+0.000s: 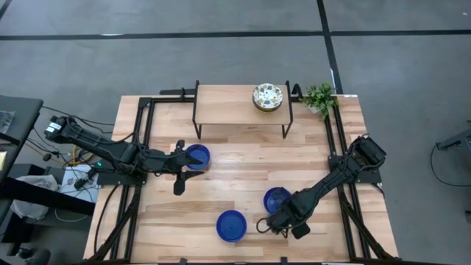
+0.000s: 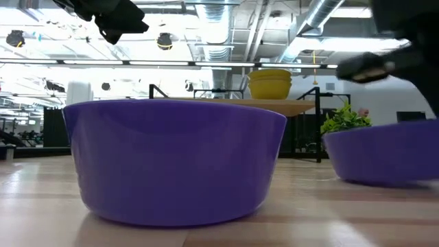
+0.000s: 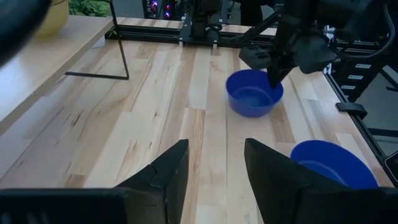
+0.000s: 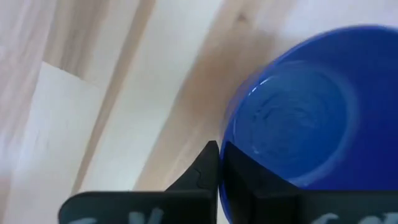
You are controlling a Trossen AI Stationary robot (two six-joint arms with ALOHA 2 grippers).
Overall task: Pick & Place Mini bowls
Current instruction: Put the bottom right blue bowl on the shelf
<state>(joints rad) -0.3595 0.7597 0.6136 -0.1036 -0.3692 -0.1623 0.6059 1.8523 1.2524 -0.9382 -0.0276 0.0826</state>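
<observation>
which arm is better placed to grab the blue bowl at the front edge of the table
Probably the right. Its end effector is low beside the front bowl, already at another blue bowl. The left end effector sits farther back, by the third blue bowl.

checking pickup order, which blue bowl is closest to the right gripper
The blue bowl right of centre: the right gripper sits at its rim. The front bowl stands apart, and the third is by the left gripper.
</observation>
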